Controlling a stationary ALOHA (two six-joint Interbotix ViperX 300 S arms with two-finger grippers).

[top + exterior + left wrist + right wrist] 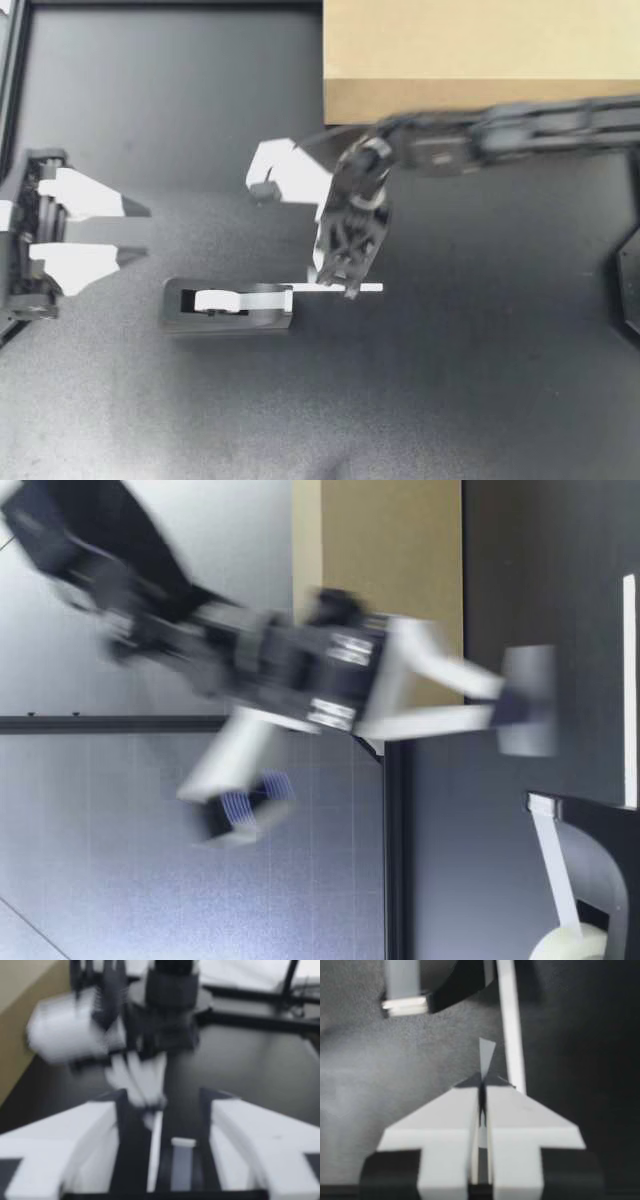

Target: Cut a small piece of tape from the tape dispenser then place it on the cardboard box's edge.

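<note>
The black tape dispenser (pixel 225 305) with its white roll sits on the dark table, left of centre. My left gripper (pixel 140 232) stands open at the table's left edge, apart from the dispenser. My right gripper (pixel 262 188) hangs blurred above the table, between the dispenser and the cardboard box (pixel 480 60). It is shut on a small translucent piece of tape (pixel 486 1055), which sticks out past its tips (pixel 482 1080). In the low view the tape piece (pixel 528 700) hangs under my right gripper (pixel 500 705), above the table. In the left wrist view the dispenser's tape end (pixel 182 1142) lies between that gripper's open fingers (pixel 90 1125).
A thin white strip (pixel 340 288) lies flat on the table just right of the dispenser, under my right arm. The box fills the back right. Bare dark table lies in front of the dispenser and to the right.
</note>
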